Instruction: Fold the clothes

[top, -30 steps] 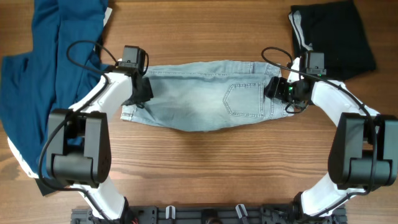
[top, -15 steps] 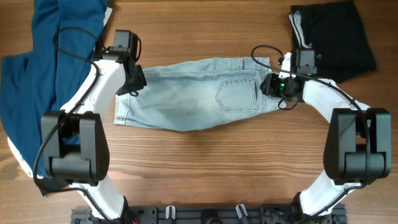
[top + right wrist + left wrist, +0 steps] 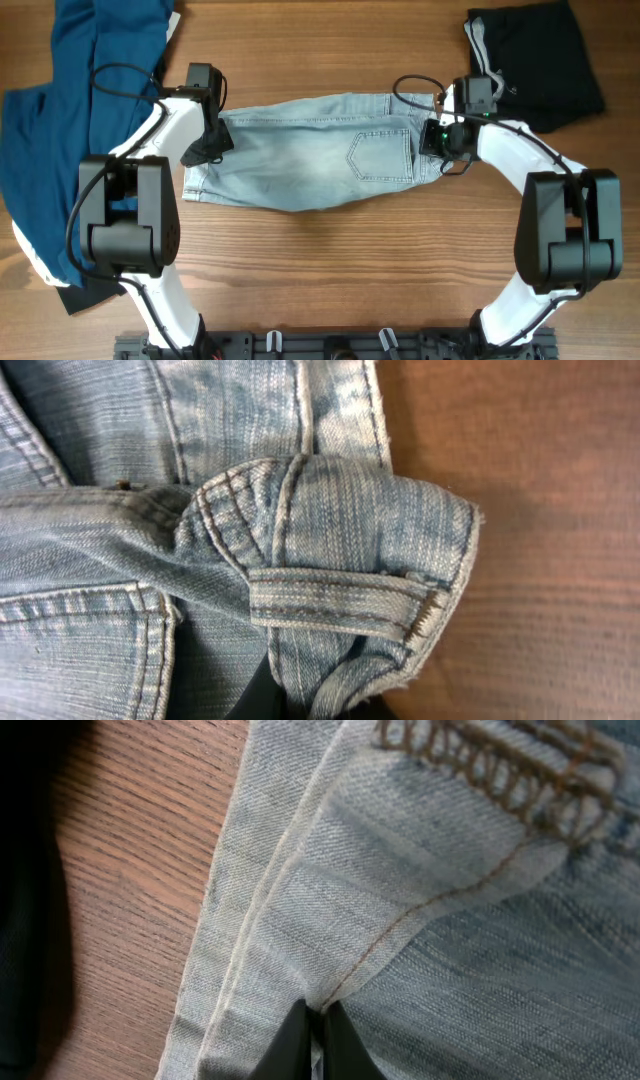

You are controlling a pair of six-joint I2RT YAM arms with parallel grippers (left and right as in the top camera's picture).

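Gripping the denim shorts (image 3: pixel 300 160) at both ends, I hold them spread lengthwise across the middle of the table (image 3: pixel 320 270).

1. Left gripper (image 3: pixel 212 148): positioned at the leg-hem end. In the left wrist view, the left gripper (image 3: pixel 318 1032) has its fingertips pressed together on a raised ridge of fabric where an orange-stitched seam (image 3: pixel 420 910) runs down to them. The hem edge lies flat on the wood just to one side.

2. Right gripper (image 3: pixel 438 140): positioned at the waistband end. In the right wrist view, the right gripper (image 3: pixel 310 705) shows only as dark fingers at the bottom edge, closed on the waistband. The band bunches into a rounded fold above them, and a belt loop (image 3: pixel 340 605) crosses that fold.

3. Shorts layout: the stitched back pocket (image 3: pixel 382 157) faces up, nearer my right gripper. The far edge runs nearly straight between the grippers; the near edge curves toward my base.

4. Other clothes: the dark-blue shirt (image 3: pixel 60 120) lies crumpled along the table's left side, apart from the denim. The black shorts (image 3: pixel 545 65), with a white drawstring (image 3: pixel 482 52), lie at the far right corner, near my right wrist.
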